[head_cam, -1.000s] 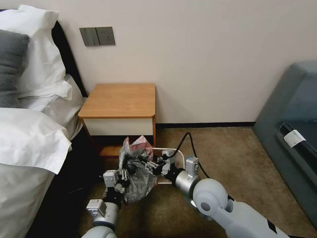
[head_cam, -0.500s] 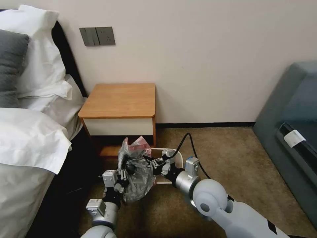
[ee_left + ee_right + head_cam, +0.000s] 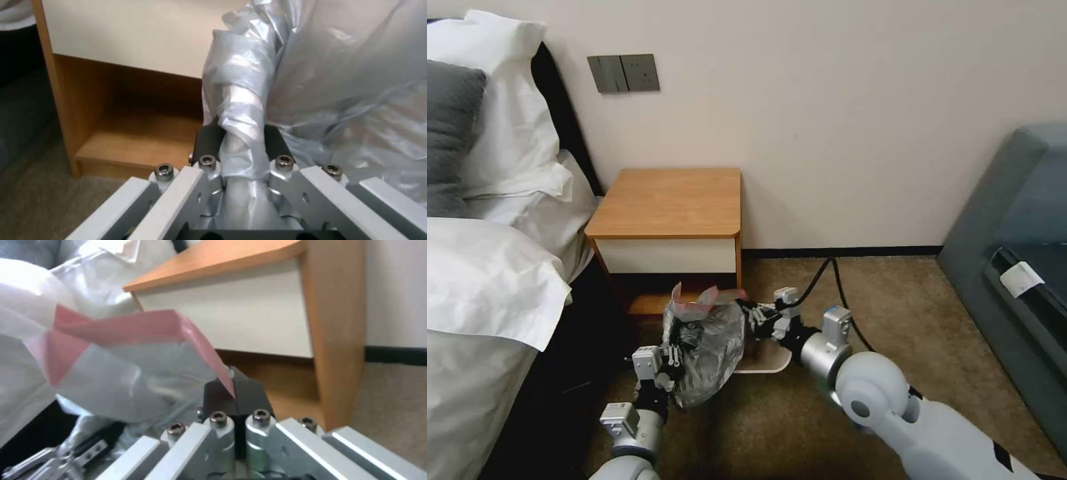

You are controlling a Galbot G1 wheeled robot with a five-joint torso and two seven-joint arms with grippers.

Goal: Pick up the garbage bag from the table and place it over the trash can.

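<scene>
At about 7 o'clock in the head view the left gripper [image 3: 675,355] clamps a twisted fold of the garbage bag [image 3: 704,347] (grey, pink-edged), which hangs over the trash can [image 3: 764,363] below the table [image 3: 670,200], while at 6 o'clock the right gripper [image 3: 746,309] pinches its pink edge.

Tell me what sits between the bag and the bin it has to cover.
Nothing visible. The bag hangs over the bin, held by the left gripper on a bunched fold and by the right gripper on its pink edge. Both are spreading it before the nightstand.
</scene>
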